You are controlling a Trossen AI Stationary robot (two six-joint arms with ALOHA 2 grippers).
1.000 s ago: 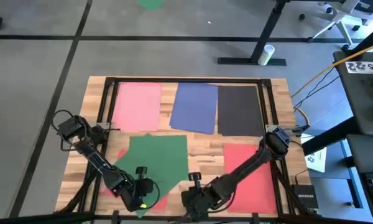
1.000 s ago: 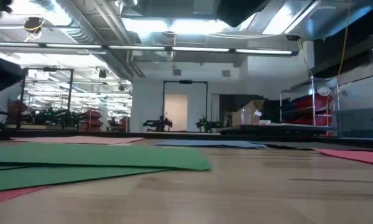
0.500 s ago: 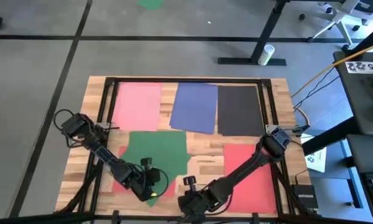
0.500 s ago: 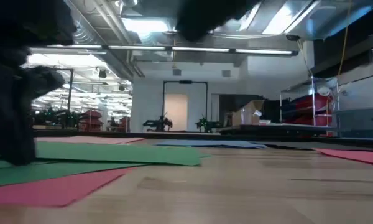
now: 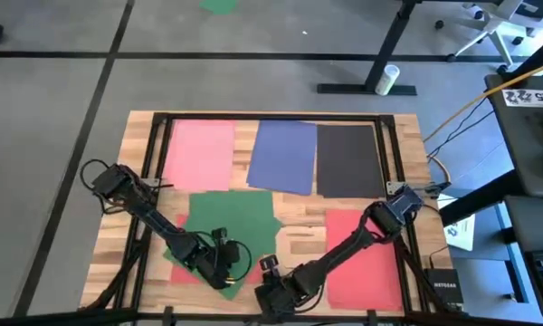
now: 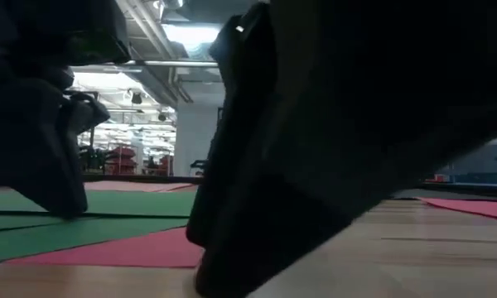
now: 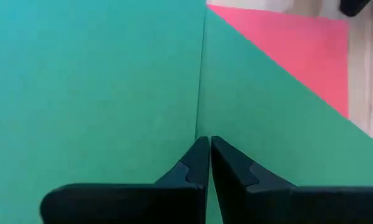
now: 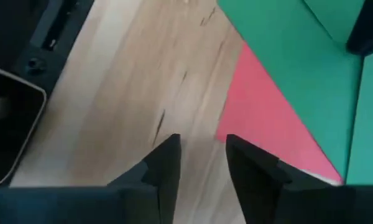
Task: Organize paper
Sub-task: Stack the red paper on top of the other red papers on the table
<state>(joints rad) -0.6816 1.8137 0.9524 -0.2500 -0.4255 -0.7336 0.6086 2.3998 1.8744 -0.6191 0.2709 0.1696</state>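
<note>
Far row looks done — pink sheet, blue sheet, black sheet lie side by side. Left gripper, clenched, presses the green sheets piled near left; right gripper, released, hovers beside — stack unsorted.

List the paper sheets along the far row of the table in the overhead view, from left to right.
Pink sheet → blue sheet → black sheet.
</note>
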